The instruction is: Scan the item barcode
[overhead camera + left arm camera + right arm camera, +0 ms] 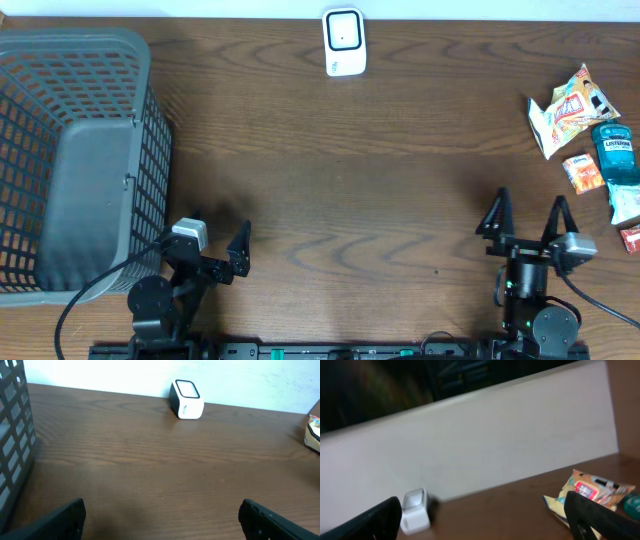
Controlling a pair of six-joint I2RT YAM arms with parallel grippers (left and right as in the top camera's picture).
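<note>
While both arms are raised above the near edge of the wooden table [330, 170], neither hand holds anything. The left gripper [216, 234], at about seven o'clock, has its jaws spread wide over bare wood, just beside the grey basket [70, 150] that fills the nine o'clock side. The right gripper [528, 212], at about five o'clock, is spread just as wide and is empty too.

The white scanner [344, 42] stands at twelve o'clock near the far edge, its window on top. The items lie in a cluster between two and three o'clock: a yellow snack bag [566, 108], a teal Listerine bottle [616, 152] lying flat, and a small orange packet [583, 173] just beside the bottle. All of them are well apart from both grippers and from the scanner.
</note>
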